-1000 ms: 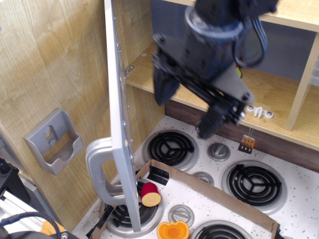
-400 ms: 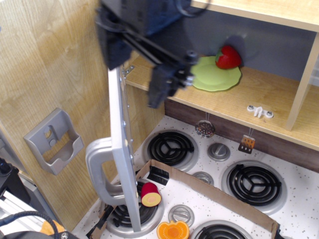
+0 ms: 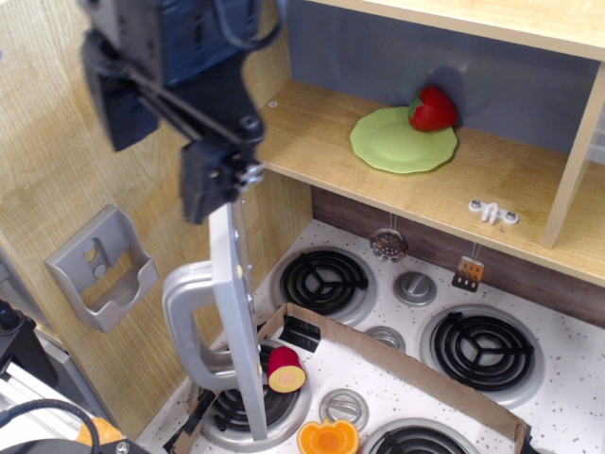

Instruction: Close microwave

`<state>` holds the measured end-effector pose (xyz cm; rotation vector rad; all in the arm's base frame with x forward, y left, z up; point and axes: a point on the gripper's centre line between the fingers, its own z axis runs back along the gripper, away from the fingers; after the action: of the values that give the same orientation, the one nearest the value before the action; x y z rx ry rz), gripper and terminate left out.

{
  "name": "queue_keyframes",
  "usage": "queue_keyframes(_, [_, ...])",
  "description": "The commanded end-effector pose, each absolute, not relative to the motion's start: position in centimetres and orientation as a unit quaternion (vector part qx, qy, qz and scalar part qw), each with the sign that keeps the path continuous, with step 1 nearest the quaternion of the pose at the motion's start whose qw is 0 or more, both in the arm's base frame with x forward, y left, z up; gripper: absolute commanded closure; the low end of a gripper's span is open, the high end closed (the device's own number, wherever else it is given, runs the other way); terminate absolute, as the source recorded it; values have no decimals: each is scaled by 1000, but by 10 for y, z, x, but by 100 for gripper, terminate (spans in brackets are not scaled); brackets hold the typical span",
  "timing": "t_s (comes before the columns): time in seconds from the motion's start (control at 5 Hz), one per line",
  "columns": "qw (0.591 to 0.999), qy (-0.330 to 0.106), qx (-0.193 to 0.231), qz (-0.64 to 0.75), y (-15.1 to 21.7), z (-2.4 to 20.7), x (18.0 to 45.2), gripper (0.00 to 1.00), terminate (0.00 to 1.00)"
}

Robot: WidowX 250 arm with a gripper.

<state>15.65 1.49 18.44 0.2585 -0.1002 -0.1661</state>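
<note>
The microwave is a wooden compartment point(image 3: 312, 142) with its grey door point(image 3: 238, 322) swung wide open, seen edge-on and standing out over the stove. The silver D-shaped handle point(image 3: 184, 322) is on the door's left face. My dark gripper point(image 3: 163, 142) is at the upper left, at the door's top edge and on its outer, handle side. Its jaws are spread apart with nothing between them. One fingertip point(image 3: 210, 180) sits just above the door's top; contact cannot be told. A green plate point(image 3: 402, 142) and a red strawberry point(image 3: 433, 109) lie inside the compartment.
A small grey wall holder point(image 3: 102, 270) hangs on the left wooden wall. Below, the stove top point(image 3: 567, 350) has black burners and knobs, a cardboard strip point(image 3: 406, 364), a red-yellow toy piece point(image 3: 285, 369) and an orange toy slice point(image 3: 328, 438).
My gripper swept from in front of the compartment at the right over to the left, past the door's top edge, uncovering the plate and strawberry. The door has barely moved.
</note>
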Motion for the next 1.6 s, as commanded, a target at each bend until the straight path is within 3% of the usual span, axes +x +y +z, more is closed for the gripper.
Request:
queue_keyframes(0.0, [985, -52, 146, -71, 34, 174, 147, 0, 0])
queue_keyframes(0.4, [985, -74, 136, -71, 40, 151, 154, 0, 0])
queue_keyframes(1.0, [978, -155, 90, -106, 20, 135, 208, 0, 0])
queue_keyframes(1.4, [976, -172, 64, -114, -16, 131, 251, 0, 0])
